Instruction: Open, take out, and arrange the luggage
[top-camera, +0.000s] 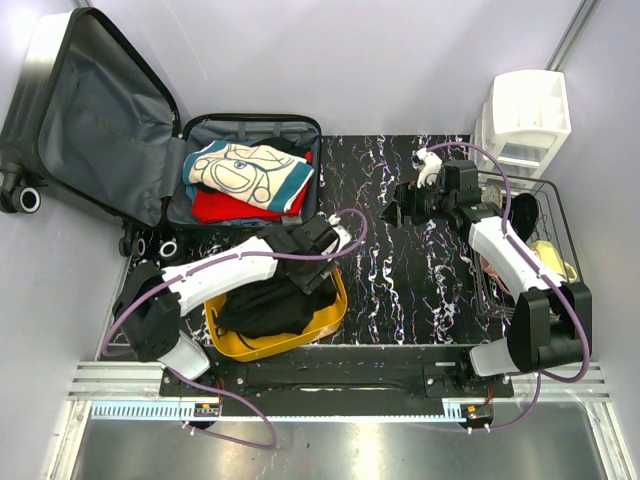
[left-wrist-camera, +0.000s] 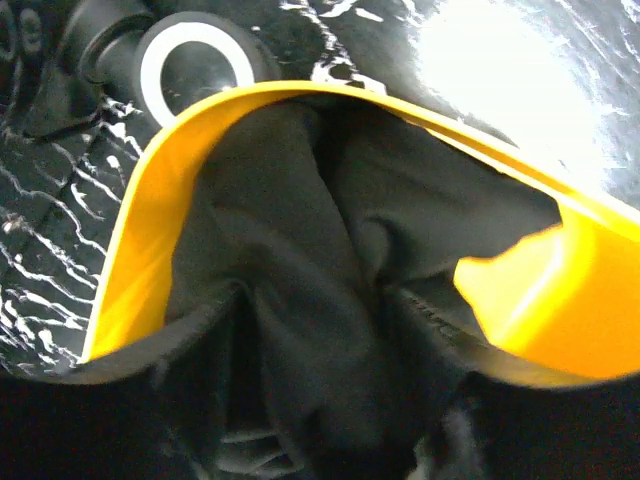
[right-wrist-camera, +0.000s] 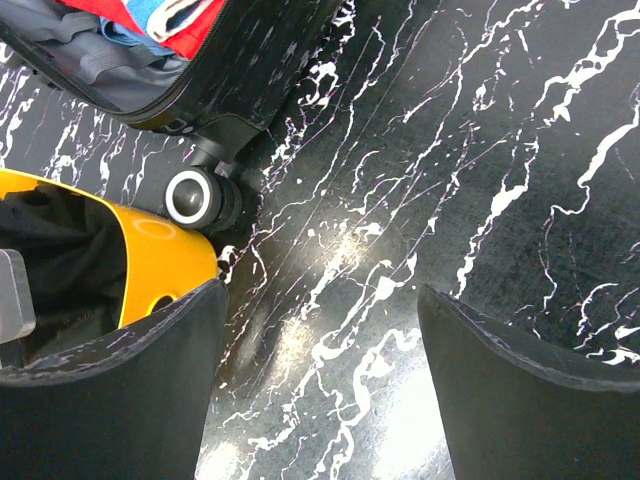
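Observation:
The luggage (top-camera: 110, 120) lies open at the back left, its lid leaning against the wall. Folded clothes (top-camera: 245, 175), patterned white-teal over red, fill its base. One corner of the luggage (right-wrist-camera: 200, 70) and a wheel (right-wrist-camera: 190, 195) show in the right wrist view. My left gripper (top-camera: 308, 272) is down in the yellow bin (top-camera: 330, 310), in a black garment (left-wrist-camera: 300, 250). Its fingers merge with the dark cloth, so their spacing is unclear. My right gripper (right-wrist-camera: 320, 295) hovers open over bare marble table (right-wrist-camera: 450, 150), holding nothing.
A white compartmented organizer (top-camera: 525, 115) stands at the back right. A wire basket (top-camera: 555, 250) with items sits along the right edge beside the right arm. The yellow bin's rim (left-wrist-camera: 150, 200) lies close to a suitcase wheel (left-wrist-camera: 195, 65).

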